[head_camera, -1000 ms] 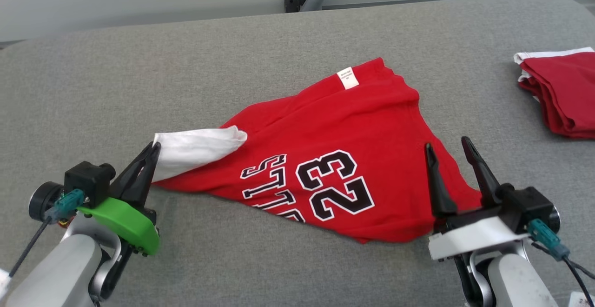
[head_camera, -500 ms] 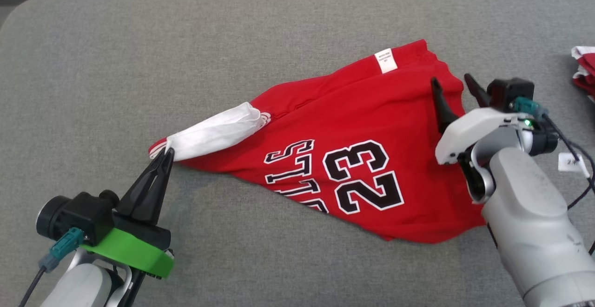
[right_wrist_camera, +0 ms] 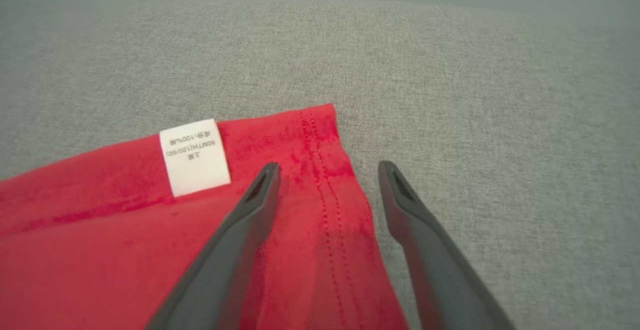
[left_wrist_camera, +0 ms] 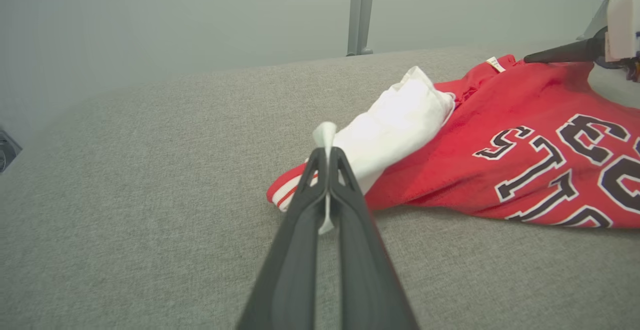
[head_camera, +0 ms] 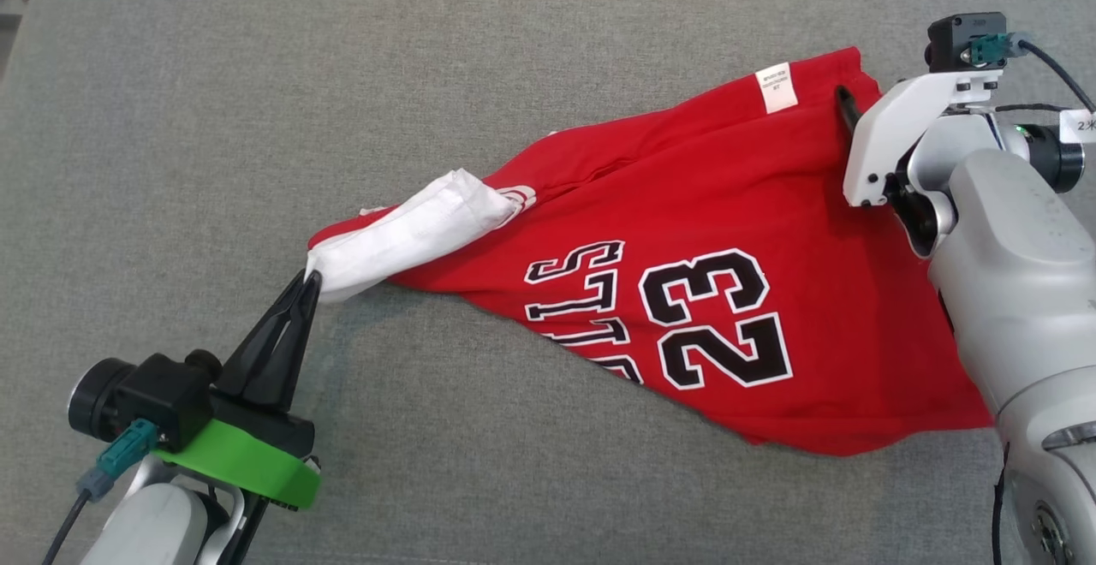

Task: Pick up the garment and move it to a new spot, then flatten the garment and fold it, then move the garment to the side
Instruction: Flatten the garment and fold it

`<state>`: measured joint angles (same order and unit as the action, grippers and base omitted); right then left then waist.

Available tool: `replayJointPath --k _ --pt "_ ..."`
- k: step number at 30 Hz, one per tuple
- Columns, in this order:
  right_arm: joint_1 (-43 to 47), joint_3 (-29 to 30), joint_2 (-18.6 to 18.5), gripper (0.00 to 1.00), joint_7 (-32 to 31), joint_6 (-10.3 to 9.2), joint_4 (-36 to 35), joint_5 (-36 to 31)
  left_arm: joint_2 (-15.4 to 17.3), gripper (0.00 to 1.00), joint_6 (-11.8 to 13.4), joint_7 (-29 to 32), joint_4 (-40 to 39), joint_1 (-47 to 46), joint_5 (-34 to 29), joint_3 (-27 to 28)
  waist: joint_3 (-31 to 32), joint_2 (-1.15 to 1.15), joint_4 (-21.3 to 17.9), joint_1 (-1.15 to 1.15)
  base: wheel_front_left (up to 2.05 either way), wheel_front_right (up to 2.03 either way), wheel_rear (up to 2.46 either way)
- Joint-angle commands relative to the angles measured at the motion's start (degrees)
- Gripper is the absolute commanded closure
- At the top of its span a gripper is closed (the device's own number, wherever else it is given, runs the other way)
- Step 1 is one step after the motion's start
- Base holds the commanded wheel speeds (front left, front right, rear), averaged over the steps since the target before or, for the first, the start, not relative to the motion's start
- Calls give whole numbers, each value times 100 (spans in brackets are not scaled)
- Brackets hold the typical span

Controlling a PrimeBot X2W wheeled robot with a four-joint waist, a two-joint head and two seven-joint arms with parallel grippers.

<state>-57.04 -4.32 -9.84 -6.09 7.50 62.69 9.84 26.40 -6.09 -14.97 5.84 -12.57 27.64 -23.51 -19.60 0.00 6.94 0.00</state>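
The garment (head_camera: pixel 728 205) is a red jersey with a black "23" and a white sleeve (head_camera: pixel 411 231), lying crumpled on the grey padded table (head_camera: pixel 214 103). My left gripper (head_camera: pixel 306 278) is shut on the tip of the white sleeve; in the left wrist view the white cloth is pinched between its fingers (left_wrist_camera: pixel 327 152). My right gripper (right_wrist_camera: pixel 328 166) stands open at the garment's far right corner, just above the stitched hem (right_wrist_camera: pixel 325 190), one finger over the red cloth and one over the table. In the head view one right finger (head_camera: pixel 846 107) shows beside the white care label (head_camera: pixel 775 87).
Grey table cloth runs wide to the left and behind the garment (right_wrist_camera: pixel 450 70). A grey post (left_wrist_camera: pixel 361 12) stands beyond the table's far edge. A small white tag (head_camera: pixel 1081 124) hangs on the right arm's cable.
The head camera has tipped down and shifted. My right gripper has gone, still open, from the garment's near right edge to its far right corner. The left gripper keeps hold of the sleeve.
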Motion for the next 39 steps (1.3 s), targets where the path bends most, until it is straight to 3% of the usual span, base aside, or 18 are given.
replayJointPath --k 1,6,7,8,10,15,22,29,39 --pt "-150 61 -24 0 -147 -3 150 -76 -15 100 -41 -25 32 -3 -79 51 -29 0 27 0 0 0 0" --pt "-374 160 64 0 -400 -3 481 -202 -61 100 -86 -25 102 -26 -152 116 -19 0 26 0 0 0 0" --pt "-393 182 83 14 -435 -3 542 -209 -67 100 -88 -25 112 -27 -141 133 -12 0 22 0 0 0 0" --pt "-418 198 91 53 -471 -3 592 -224 -72 100 -90 -25 122 -27 -144 149 -4 0 16 0 0 0 0" --pt "-475 203 113 100 -467 -3 646 -274 -83 100 -105 -25 140 -26 -153 176 10 0 3 0 0 0 0" --pt "-528 191 143 100 -311 -3 682 -339 -105 100 -126 -25 140 -20 -217 264 90 0 -45 0 0 0 0" --pt "-665 150 118 100 353 -3 423 -281 -281 100 -129 -25 -92 -184 -206 796 274 0 -132 0 0 0 0" --pt "-788 29 77 100 803 -3 17 392 -346 100 -146 -25 -290 -868 173 1555 729 0 -308 0 0 0 0" --pt "-599 -891 -694 100 1126 -7 -1375 1387 44 100 -132 -24 -621 -2027 329 1801 1368 0 -756 0 0 0 0"
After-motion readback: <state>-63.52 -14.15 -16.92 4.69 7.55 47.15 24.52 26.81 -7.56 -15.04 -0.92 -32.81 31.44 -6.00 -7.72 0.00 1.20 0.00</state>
